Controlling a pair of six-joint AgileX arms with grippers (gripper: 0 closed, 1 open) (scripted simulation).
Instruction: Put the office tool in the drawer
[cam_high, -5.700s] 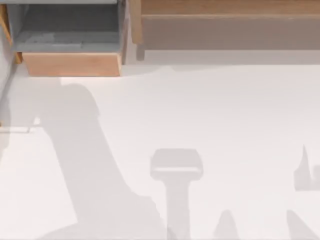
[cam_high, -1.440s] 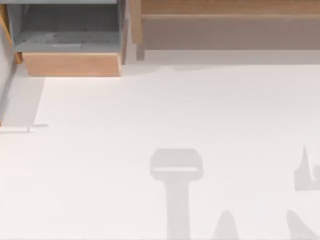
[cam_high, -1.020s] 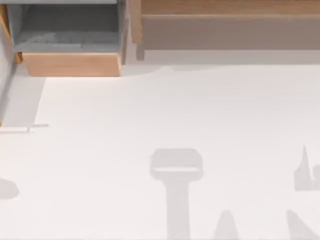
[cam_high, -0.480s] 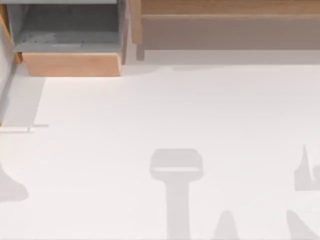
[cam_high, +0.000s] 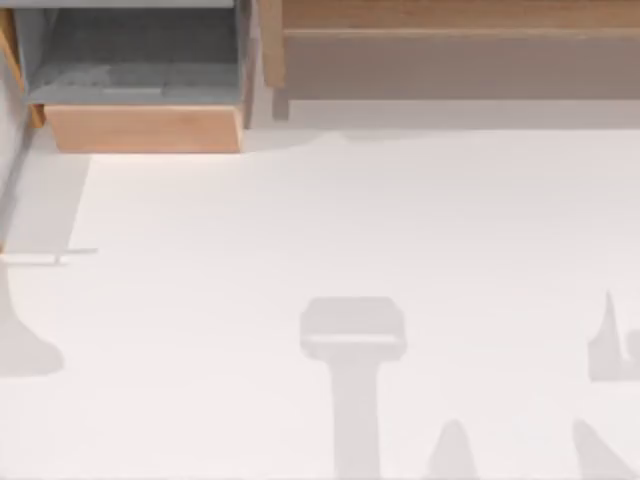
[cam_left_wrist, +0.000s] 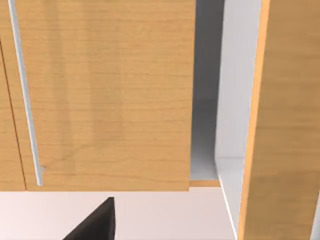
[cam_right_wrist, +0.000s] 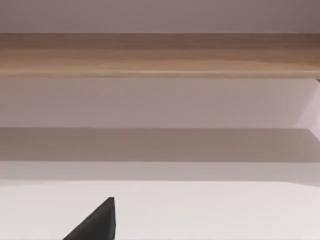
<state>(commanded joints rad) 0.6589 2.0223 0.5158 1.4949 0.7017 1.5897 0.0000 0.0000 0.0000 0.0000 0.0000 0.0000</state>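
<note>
The drawer (cam_high: 145, 128) sits at about ten o'clock in the top view, at the far left corner of the table (cam_high: 400, 220). It stands pulled open, so its grey inside faces up behind the plain light-wood front. Just beside it, from twelve round to two o'clock, runs the wider shelf (cam_high: 450, 15), with a brown-grey panel under its wooden edge. Where the office tool is cannot be told from these views. A grey T-shaped shadow (cam_high: 353, 330) lies on the white table at six o'clock, a rounded one (cam_high: 25, 355) at the left edge near eight o'clock, and smaller pointed ones (cam_high: 610, 345) near four o'clock. In the left wrist view a black part of the left gripper (cam_left_wrist: 95, 225) hangs over a strip of table, close in front of a light-wood panel (cam_left_wrist: 110, 95) with a thin silver bar (cam_left_wrist: 22, 95) along it. Beside that panel is a grey-and-white gap, then a second wooden face. Whether this panel is the drawer's front cannot be told, nor whether the jaws are apart or together. In the right wrist view a black part of the right gripper (cam_right_wrist: 95, 225) is low over the table, facing the shelf (cam_right_wrist: 160, 55). The state of its jaws cannot be told either.
</note>
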